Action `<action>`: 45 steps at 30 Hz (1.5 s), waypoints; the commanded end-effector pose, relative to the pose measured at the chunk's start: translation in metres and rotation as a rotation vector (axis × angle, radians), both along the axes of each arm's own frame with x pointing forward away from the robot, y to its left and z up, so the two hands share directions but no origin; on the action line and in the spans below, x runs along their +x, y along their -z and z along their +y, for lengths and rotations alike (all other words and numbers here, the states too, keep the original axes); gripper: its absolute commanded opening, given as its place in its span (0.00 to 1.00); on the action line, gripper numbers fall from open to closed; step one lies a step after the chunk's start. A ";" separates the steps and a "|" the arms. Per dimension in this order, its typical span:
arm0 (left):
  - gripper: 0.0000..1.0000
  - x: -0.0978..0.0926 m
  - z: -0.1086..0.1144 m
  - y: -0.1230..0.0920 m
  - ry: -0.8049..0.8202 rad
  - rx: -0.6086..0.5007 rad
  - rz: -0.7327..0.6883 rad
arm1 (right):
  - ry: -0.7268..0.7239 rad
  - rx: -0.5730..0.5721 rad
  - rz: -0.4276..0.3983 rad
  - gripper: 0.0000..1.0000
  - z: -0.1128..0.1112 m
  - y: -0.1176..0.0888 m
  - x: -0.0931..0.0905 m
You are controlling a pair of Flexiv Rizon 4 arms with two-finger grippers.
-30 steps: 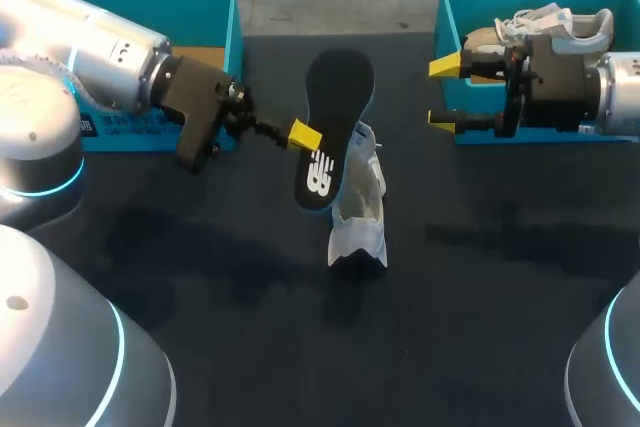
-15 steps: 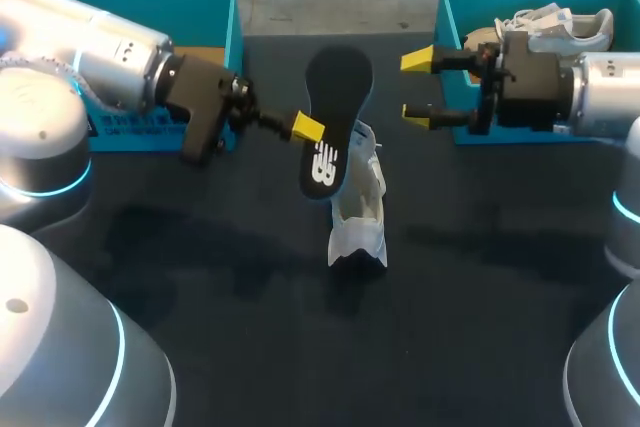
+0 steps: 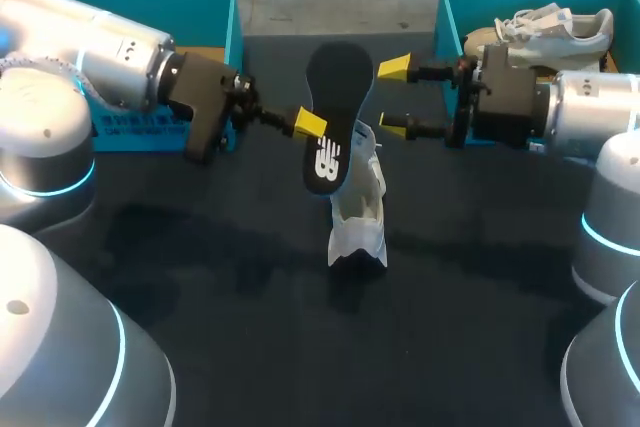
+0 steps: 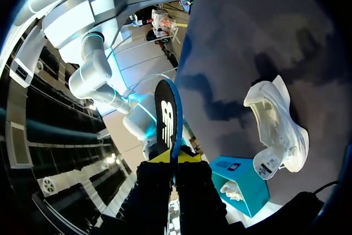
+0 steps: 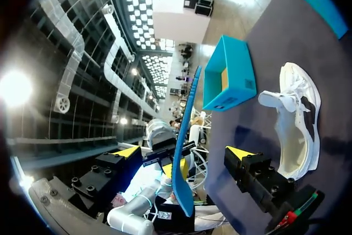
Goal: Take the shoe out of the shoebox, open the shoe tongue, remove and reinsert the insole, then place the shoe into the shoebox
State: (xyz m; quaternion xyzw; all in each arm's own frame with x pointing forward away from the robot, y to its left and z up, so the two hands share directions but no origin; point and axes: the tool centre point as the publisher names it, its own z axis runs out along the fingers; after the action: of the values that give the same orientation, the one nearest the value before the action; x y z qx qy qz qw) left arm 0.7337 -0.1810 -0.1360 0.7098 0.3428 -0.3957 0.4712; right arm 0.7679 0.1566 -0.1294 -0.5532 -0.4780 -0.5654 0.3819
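The left gripper [image 3: 312, 123] is pinched tight on the insole [image 3: 338, 87]. It grips one long edge near the middle and holds the insole up off the table [image 3: 200, 277]. The insole's face is black with a white logo toward its lower end, and a thin blue rim runs round its edge. It stands nearly on end, leaning a little.

Just below it the shoe [image 3: 358, 209] sits on the dark table, between the two boxes. It is white all over and its mouth gapes wide.

The right gripper [image 3: 394, 97] is spread wide with nothing in it. It hovers just beside the insole's upper half, fingers pointed at it but not touching. From that wrist the insole shows edge-on, ahead of the gap.

The left box [image 3: 232, 17] and right box [image 3: 445, 7] are teal. The right one holds a second shoe [image 3: 550, 29], also white.
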 end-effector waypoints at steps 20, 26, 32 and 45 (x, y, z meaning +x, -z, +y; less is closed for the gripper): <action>0.00 -0.002 -0.015 0.005 0.014 0.002 0.004 | -0.066 0.004 0.003 0.49 0.026 0.003 0.011; 0.00 -0.002 -0.016 0.005 0.018 0.002 0.003 | -0.079 0.005 0.003 0.45 0.031 0.002 0.010; 0.00 0.000 -0.015 0.005 0.015 0.005 -0.002 | -0.079 0.008 0.003 0.41 0.033 0.002 0.007; 0.00 0.001 -0.016 0.006 0.009 0.000 -0.010 | -0.085 0.023 0.007 0.18 0.038 0.003 0.005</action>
State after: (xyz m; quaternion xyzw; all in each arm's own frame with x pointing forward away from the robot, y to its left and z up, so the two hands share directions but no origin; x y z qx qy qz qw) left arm 0.7347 -0.1954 -0.1409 0.7134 0.3385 -0.3945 0.4699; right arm 0.7720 0.1903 -0.1313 -0.5297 -0.4943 -0.5514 0.4135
